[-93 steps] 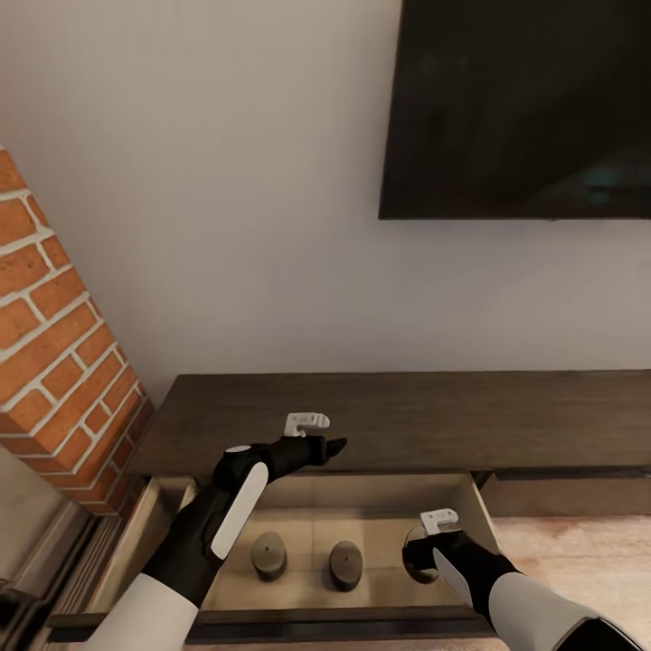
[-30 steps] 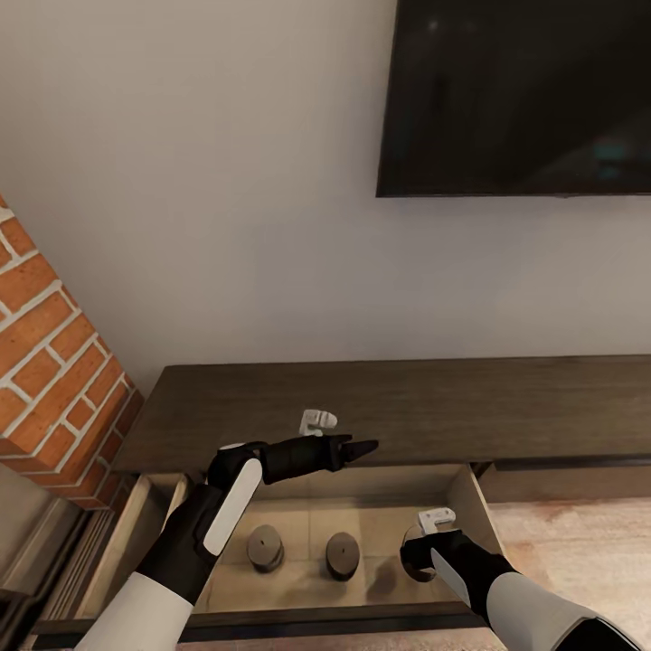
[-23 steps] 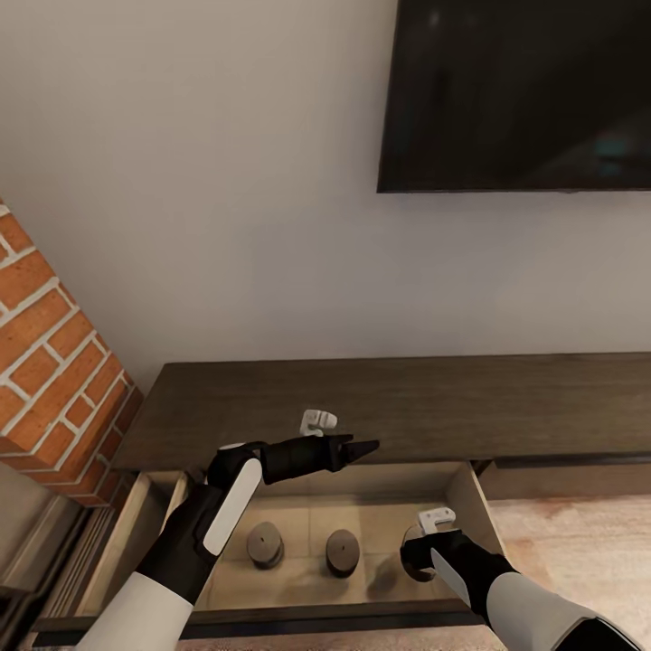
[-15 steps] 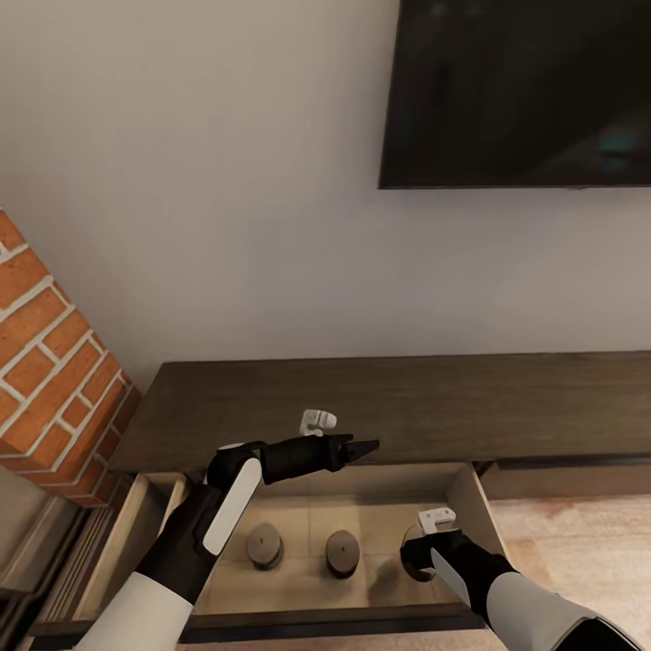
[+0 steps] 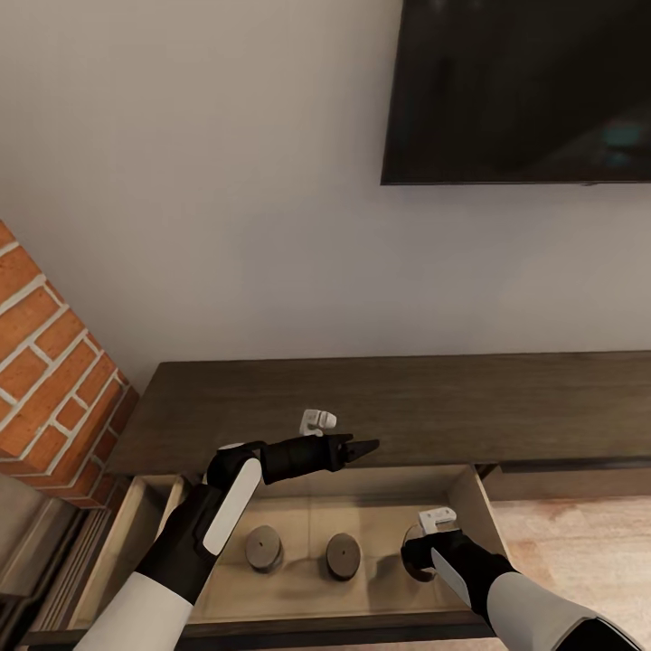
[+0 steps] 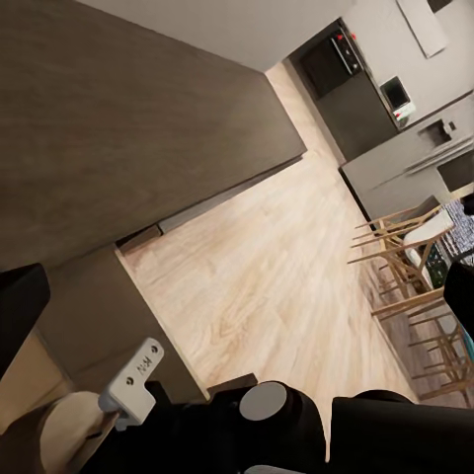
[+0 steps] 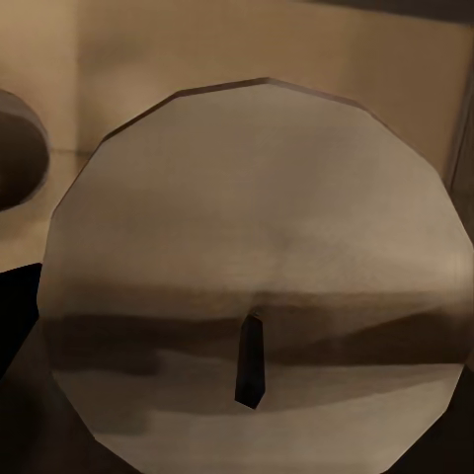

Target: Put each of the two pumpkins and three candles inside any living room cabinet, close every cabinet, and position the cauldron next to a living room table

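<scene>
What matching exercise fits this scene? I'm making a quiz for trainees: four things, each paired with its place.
Things:
1. left hand
2. right hand
3. television
4. brick fireplace

Places:
a. on the wall above the cabinet
b. low in the open drawer, at a candle
c. beside the cabinet's left end
d. above the drawer's back edge

Pairs: 1-d, 2-b, 3-a, 4-c

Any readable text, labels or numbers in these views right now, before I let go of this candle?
None can be read.
The TV screen is dark, with no logo showing.
The cabinet and its open drawer carry no labels.
The candle tops are plain.
The far appliance has small red marks, too small to read.
</scene>
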Motion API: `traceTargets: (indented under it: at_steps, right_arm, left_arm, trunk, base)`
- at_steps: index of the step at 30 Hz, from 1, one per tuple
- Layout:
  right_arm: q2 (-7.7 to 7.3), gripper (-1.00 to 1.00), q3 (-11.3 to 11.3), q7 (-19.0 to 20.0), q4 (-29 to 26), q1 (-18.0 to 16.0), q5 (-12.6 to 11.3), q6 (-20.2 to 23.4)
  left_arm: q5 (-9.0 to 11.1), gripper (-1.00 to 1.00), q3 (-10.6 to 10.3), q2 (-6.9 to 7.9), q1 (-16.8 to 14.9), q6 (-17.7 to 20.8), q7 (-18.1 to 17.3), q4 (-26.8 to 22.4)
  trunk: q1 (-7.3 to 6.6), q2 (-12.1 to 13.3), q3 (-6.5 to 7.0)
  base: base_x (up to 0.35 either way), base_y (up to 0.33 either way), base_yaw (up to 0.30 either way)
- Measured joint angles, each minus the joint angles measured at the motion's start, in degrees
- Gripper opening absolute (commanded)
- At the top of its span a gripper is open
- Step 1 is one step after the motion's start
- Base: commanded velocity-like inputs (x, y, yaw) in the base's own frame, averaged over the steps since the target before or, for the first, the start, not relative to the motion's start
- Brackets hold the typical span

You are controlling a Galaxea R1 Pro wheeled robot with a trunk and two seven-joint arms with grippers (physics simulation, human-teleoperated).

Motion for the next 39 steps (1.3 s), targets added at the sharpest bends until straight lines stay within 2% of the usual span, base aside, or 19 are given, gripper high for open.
traceTargets:
  at_steps: [28,32,39]
  right_arm:
    - [0.63,-1.0,0.2,0.6,0.9,0.1,-0.4,0.0]
    - [1.9,-1.0,0.1,0.6,1.0,0.1,-0.7,-0.1]
    - [2.27,-1.0,0.2,0.6,0.7,0.1,0.1,-1.2]
  left_arm:
    - [0.0,1.0,-0.1,0.0,0.0,0.0,0.1,0.0]
    - [0.0,1.0,-0.1,0.0,0.0,0.0,0.1,0.0]
    - [0.0,1.0,-0.1,0.0,0.0,0.1,0.1,0.0]
  trunk:
    - [0.0,0.0,0.0]
    - [0.0,0.0,0.0]
    - [0.0,0.0,0.0]
  base:
    - [0.0,0.0,0.0]
    - [0.0,0.0,0.0]
    - [0.0,0.0,0.0]
